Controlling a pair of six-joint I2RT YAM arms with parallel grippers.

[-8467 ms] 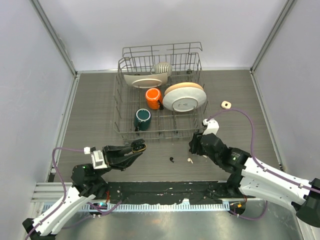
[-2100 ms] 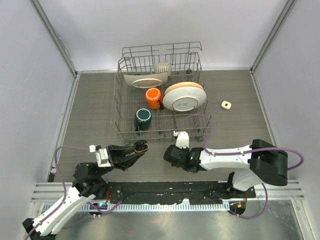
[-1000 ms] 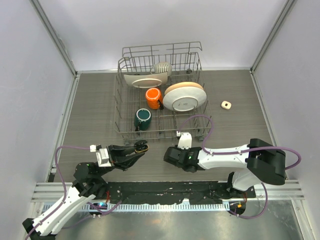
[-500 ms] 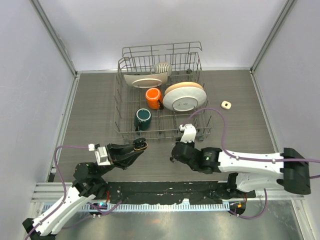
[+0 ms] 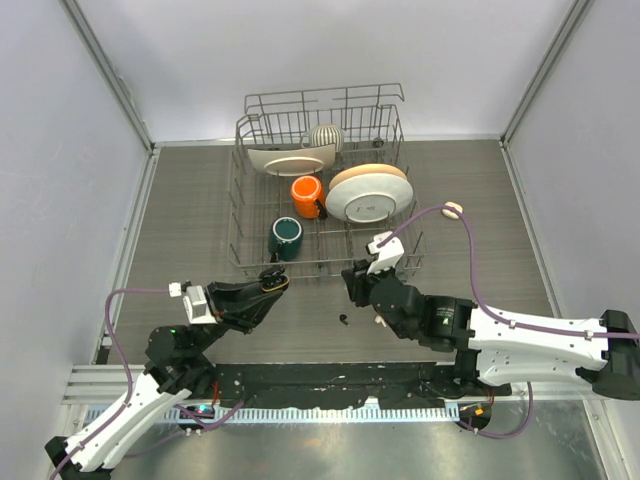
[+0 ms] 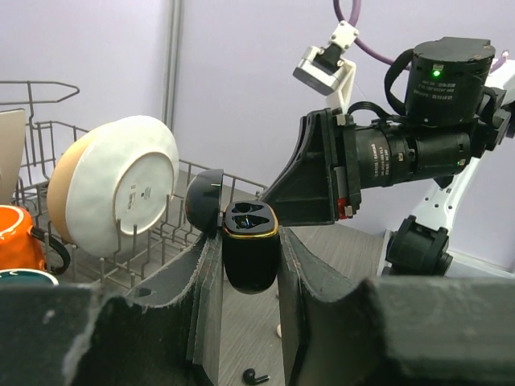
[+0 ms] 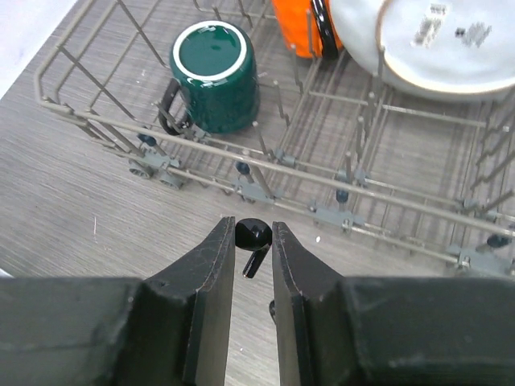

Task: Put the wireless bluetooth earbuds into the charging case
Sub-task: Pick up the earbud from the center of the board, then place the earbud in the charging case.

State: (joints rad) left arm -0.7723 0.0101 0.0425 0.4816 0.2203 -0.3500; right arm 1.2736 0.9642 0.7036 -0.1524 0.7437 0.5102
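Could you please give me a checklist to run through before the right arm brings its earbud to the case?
1. Right gripper shut on the black earbud: ok.
2. Left gripper shut on the charging case, case upright: ok.
3. Lid open, sockets facing up: ok.
4. Earbud lined up over the case: not ok; the top view shows the two grippers apart.
5. Earbud's stem turned to match a socket: cannot tell.
6. Room beside the dish rack for both grippers: ok.
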